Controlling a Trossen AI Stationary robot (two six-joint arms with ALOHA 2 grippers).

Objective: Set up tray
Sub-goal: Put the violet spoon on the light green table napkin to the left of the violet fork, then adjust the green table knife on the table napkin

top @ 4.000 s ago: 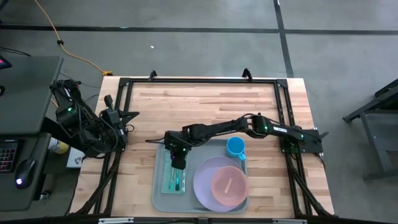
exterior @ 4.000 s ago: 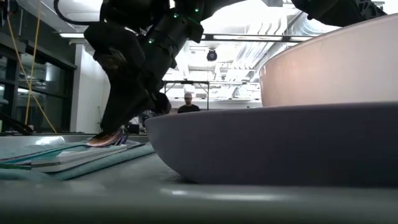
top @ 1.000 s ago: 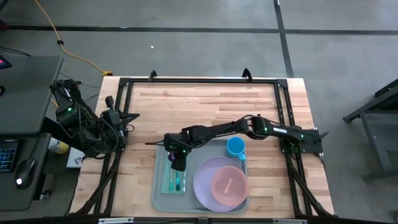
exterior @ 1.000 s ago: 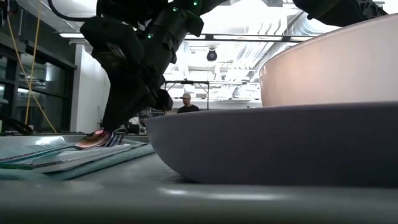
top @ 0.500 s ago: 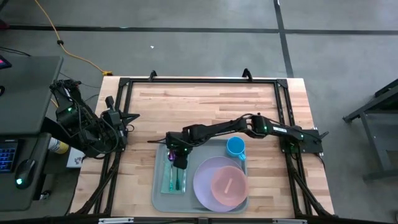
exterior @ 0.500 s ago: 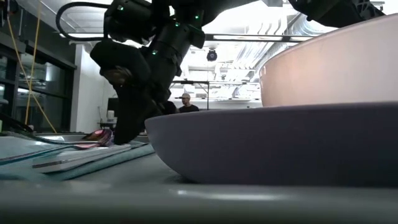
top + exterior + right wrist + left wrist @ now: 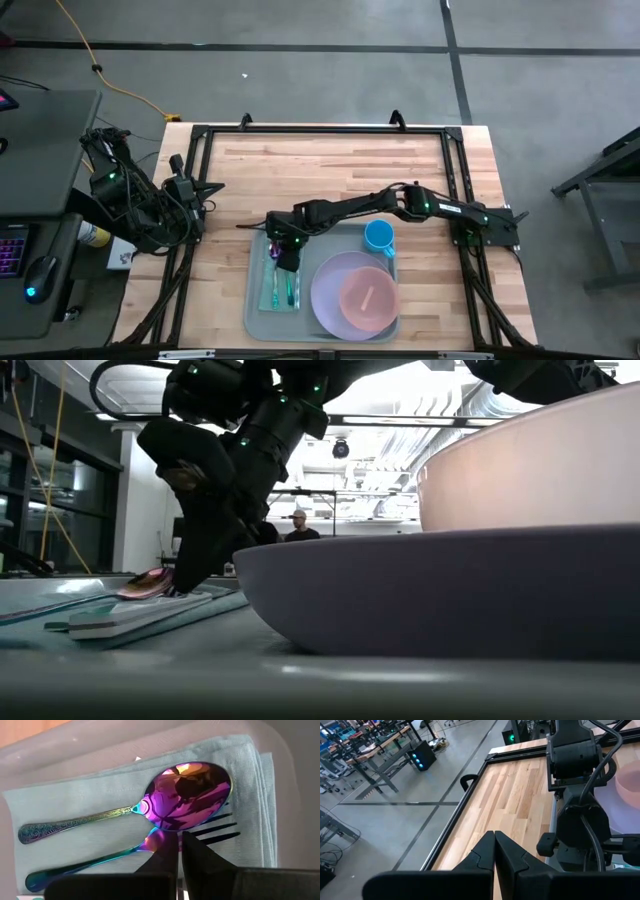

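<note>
The pale grey-blue tray (image 7: 258, 322) lies at the table's near middle. On its left part a folded teal cloth (image 7: 75, 800) carries an iridescent spoon (image 7: 190, 795) and a fork (image 7: 220, 832), the fork partly under the spoon's bowl. My right gripper (image 7: 179, 845) is shut and reaches from the right over the cloth (image 7: 272, 285), with its tips low at the cutlery (image 7: 185, 585). My left gripper (image 7: 494, 845) is shut and waits above the table's left edge (image 7: 205, 185). My right gripper comes down slanting from above with shut fingers at the fork's neck (image 7: 155, 840), just below the spoon's bowl. The fingers themselves hide the tips. Whether they touch the fork or only hover over it, I cannot tell.
A lavender plate (image 7: 325, 290) with a pink bowl (image 7: 368, 297) in it fills the tray's right part, close beside the cloth. A blue cup (image 7: 378, 237) stands at the tray's far right corner. Bare wood lies across the far half of the table.
My right gripper has shifted a little toward the plate and back again, staying shut and low over the cutlery. The spoon, fork and cloth lie about where they were.
</note>
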